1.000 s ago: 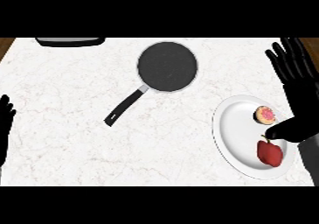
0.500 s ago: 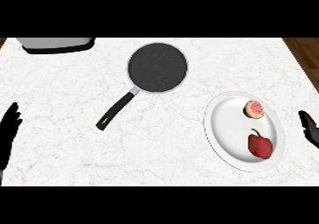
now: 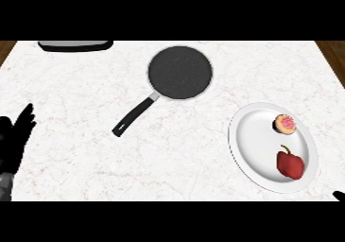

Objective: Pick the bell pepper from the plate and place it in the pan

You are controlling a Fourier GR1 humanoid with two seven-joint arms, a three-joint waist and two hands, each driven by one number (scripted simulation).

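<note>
nothing is done yet: the pepper [image 3: 290, 164] sits on the plate [image 3: 253, 142], the pan [image 3: 179, 73] is empty. my left hand [image 3: 11, 142] rests released; of my right hand [image 3: 342, 195] i cannot tell.

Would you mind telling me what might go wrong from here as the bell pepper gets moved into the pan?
1. A small donut shares the plate with the bell pepper; a reaching robot hand could knock it.
2. The right robot hand barely shows at the lower right corner, so its fingers cannot be judged.
3. The pepper lies near the plate's lower rim, so a push might roll it off.
4. The pan sits well apart, so the carry is long.
</note>
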